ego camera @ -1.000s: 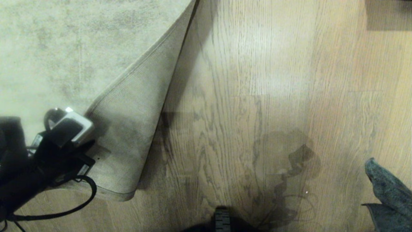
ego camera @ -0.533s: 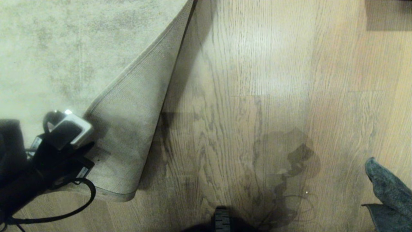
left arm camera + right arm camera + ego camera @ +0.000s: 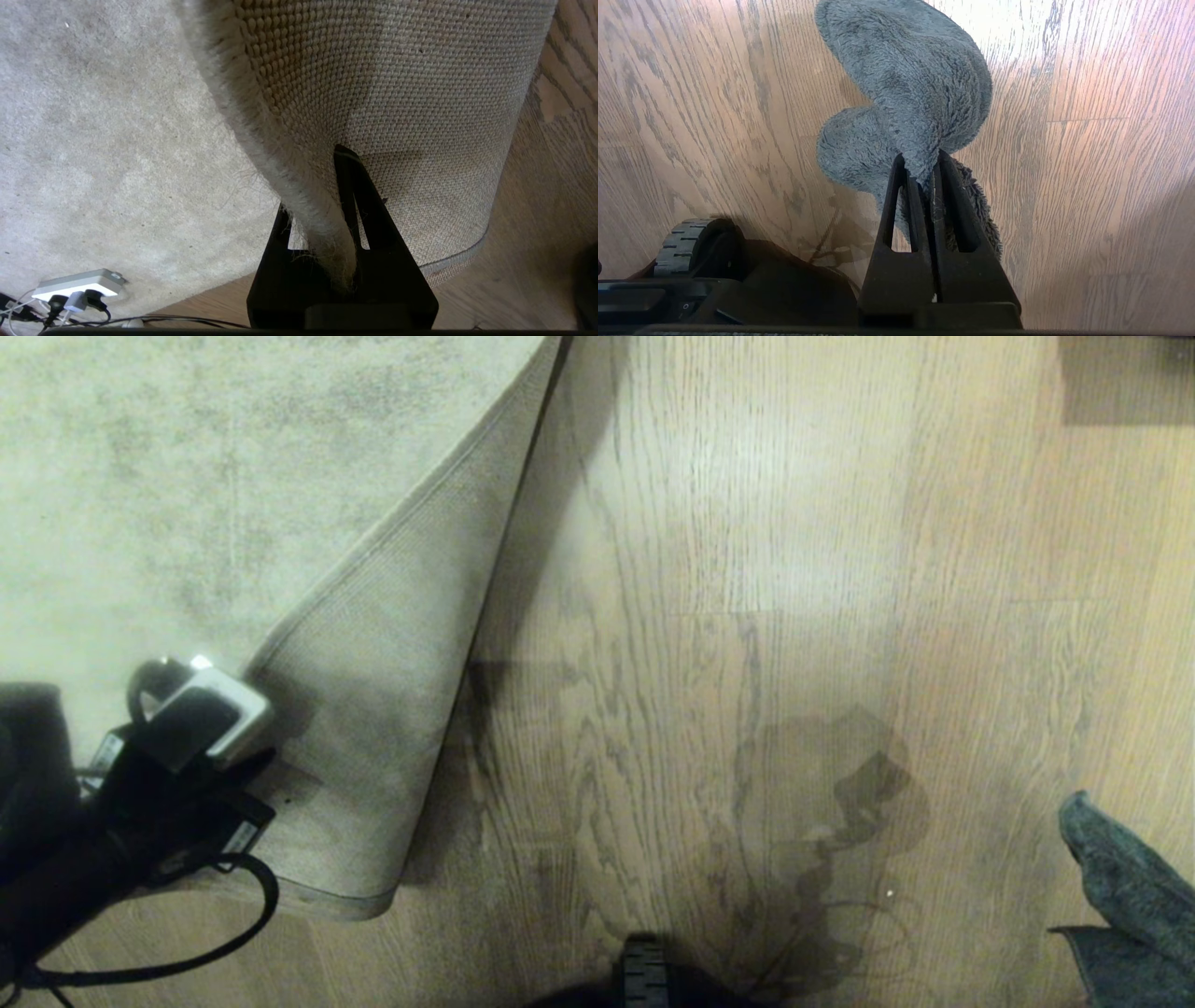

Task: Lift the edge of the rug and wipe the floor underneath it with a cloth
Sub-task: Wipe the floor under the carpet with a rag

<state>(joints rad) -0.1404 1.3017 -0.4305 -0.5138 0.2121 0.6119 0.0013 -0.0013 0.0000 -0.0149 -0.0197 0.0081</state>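
Observation:
The rug [image 3: 187,476] covers the left of the head view. Its near corner is folded up and over, so the woven beige backing [image 3: 373,709] faces up. My left gripper [image 3: 322,210] is shut on the rug edge [image 3: 261,140], whose fuzzy border runs between the two black fingers; in the head view that arm [image 3: 140,784] is at lower left beside the fold. The floor [image 3: 747,523] is light wood-grain planks, bare to the right of the fold. My right gripper [image 3: 920,161] is shut on the dark grey-teal cloth [image 3: 915,79], which hangs above the floor and shows at the right edge [image 3: 1120,887].
A white power strip [image 3: 77,284] with plugs and cables lies on the rug near its front edge. A black cable [image 3: 187,943] loops under the left arm. The base wheel [image 3: 644,975] sits at bottom centre. A dark shape [image 3: 1125,378] occupies the top right corner.

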